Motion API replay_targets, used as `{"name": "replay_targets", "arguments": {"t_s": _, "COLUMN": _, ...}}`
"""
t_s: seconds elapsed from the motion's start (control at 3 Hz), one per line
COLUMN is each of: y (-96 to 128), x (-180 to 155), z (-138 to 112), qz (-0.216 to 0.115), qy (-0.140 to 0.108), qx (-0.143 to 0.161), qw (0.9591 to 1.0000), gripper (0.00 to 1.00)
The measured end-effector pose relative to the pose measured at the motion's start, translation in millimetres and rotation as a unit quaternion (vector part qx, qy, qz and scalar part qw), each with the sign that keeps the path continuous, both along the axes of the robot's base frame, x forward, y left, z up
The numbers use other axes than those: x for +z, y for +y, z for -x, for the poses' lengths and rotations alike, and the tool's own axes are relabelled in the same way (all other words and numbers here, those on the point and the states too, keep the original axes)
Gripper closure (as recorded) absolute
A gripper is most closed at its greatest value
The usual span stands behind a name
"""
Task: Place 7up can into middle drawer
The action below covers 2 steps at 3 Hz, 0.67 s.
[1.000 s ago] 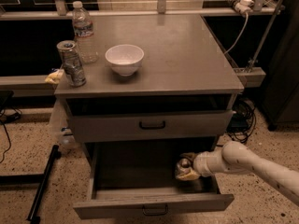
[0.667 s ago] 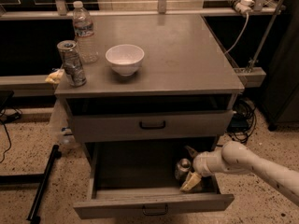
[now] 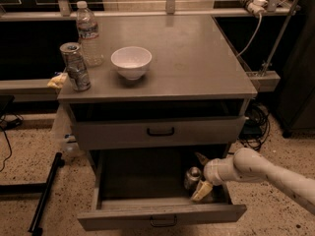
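The 7up can (image 3: 192, 177), short and silvery, stands upright on the floor of the open middle drawer (image 3: 133, 183), at its right side. The drawer is pulled out towards me, with its small dark handle on the front at the bottom of the view. My gripper (image 3: 201, 175) reaches in from the right on a pale arm. It is open, with one finger behind the can and the yellowish finger (image 3: 202, 191) in front of it. The fingers stand apart from the can's sides.
On the cabinet top stand a taller dark-patterned can (image 3: 75, 67), a water bottle (image 3: 88, 33) and a white bowl (image 3: 131, 61). The upper drawer front (image 3: 157, 131) is closed. Cables hang at the right (image 3: 253, 122). A black pole (image 3: 44, 193) lies on the floor at left.
The gripper was closed around the can inside the drawer; its fingers have since spread apart, and the can now stands free on the drawer floor.
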<state>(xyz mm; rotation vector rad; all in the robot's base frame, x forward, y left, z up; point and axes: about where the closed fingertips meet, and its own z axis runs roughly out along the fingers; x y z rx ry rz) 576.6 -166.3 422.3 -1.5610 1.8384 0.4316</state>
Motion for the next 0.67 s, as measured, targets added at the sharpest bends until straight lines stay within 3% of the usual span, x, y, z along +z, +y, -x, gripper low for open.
{"name": "replay_targets", "arguments": {"t_s": 0.67, "y": -31, "x": 40, "z": 4, "qz": 0.049, "qy": -0.024, "qx": -0.003, "qw": 0.9985, "gripper": 0.00}}
